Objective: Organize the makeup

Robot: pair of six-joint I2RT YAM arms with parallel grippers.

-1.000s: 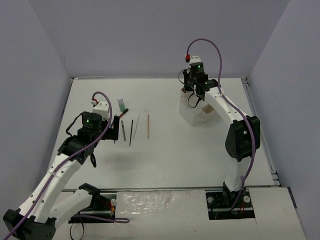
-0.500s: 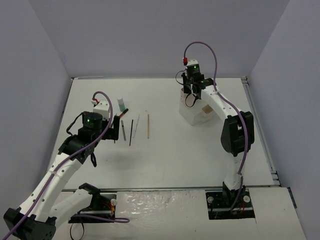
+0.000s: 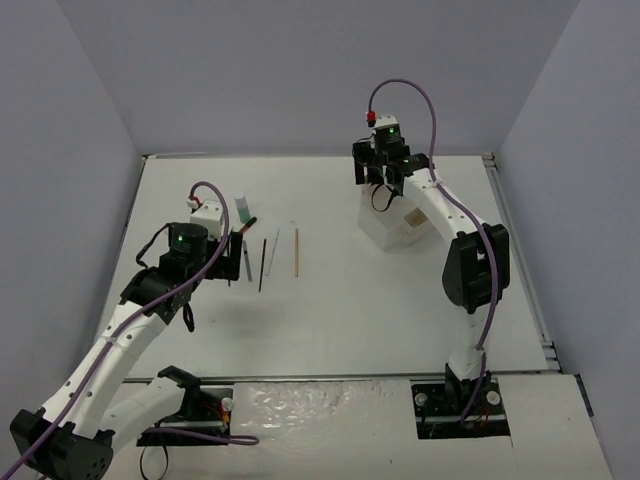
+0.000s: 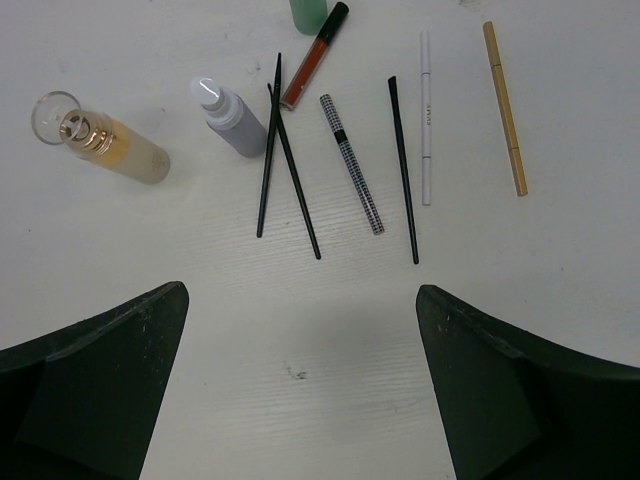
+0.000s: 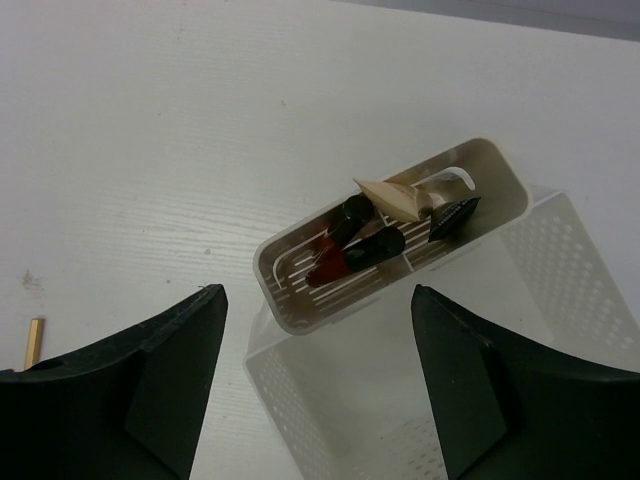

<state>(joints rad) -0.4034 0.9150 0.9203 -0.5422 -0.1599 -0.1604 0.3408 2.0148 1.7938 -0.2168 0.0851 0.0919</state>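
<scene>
The makeup lies in a row on the table. From the left come an amber bottle (image 4: 110, 145), a grey bottle (image 4: 232, 120), two crossed black brushes (image 4: 280, 165), a red tube (image 4: 314, 55), a checked pencil (image 4: 352, 165), a black pencil (image 4: 403, 170), a white pencil (image 4: 426, 120) and a tan pencil (image 4: 505, 110). A green bottle (image 4: 308, 12) shows at the top edge. My left gripper (image 4: 300, 375) hangs open above the bare table, just short of the row. My right gripper (image 5: 315, 340) is open over the white box (image 5: 560, 290). The box's narrow compartment holds dark tubes (image 5: 360, 245) and a tan piece (image 5: 400, 197).
The white box (image 3: 400, 235) stands at the back right of the table, under the right arm. The row of makeup (image 3: 263, 260) lies at the left, partly under the left arm. Grey walls close the table on three sides.
</scene>
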